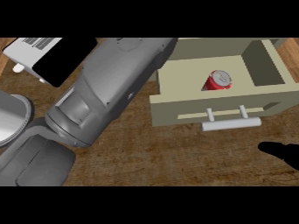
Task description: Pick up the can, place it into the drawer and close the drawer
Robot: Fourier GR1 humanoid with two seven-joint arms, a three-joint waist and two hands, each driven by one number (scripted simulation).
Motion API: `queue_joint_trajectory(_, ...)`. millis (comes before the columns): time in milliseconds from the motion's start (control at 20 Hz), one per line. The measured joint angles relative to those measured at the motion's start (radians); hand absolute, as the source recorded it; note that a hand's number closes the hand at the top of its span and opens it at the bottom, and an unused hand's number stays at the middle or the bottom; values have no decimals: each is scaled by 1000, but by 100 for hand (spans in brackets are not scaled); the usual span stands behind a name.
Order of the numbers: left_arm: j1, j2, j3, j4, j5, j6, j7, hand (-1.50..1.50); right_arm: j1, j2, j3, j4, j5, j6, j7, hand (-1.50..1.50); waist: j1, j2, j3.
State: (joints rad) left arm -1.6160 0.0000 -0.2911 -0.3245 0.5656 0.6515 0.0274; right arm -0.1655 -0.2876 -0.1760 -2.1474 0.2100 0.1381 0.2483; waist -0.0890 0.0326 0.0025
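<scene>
Head view shows the can [218,81] already lying tilted inside the open drawer [178,72], near its middle, touching no hand. What is left, by my judgement, is closing the drawer. The right hand [291,154] shows dark at the lower right over the table [178,153], apart from the handle [231,124]; whether its fingers are spread or curled I cannot tell, and it holds nothing visible. The left forearm [107,87] crosses the view toward the drawer's far left corner, and the left hand is hidden.

Risks from here: the drawer sits skewed in the view, so a push off-centre on the front could jam it rather than slide it. A sharp shove could set the can rolling. The left forearm beside the drawer's edge might catch it as it moves.
</scene>
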Motion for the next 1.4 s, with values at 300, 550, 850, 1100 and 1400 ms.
queue_joint_trajectory(300, -8, 0, -4, 3, 33, 14, -25, -150, -61, -33, 104, 132, 209, -27, -83, -150, 21, -2, 0)
queue_joint_trajectory(550, -22, 0, -14, 15, 36, 15, -29, -150, -128, -30, 197, 278, 375, -77, -130, -150, 46, -8, 0)
queue_joint_trajectory(850, -25, 10, -10, 27, 23, -21, -22, -150, -211, -17, 272, 509, 553, -160, -182, -150, 77, -14, -1)
queue_joint_trajectory(1100, -5, 26, 12, 18, 23, -42, -30, -150, -291, 25, 311, 724, 667, -266, -234, -150, 91, -18, -1)
queue_joint_trajectory(1400, 21, 69, 12, -20, 3, -51, 3, -150, -409, 76, 291, 1008, 746, -418, -294, -150, 114, -23, -1)
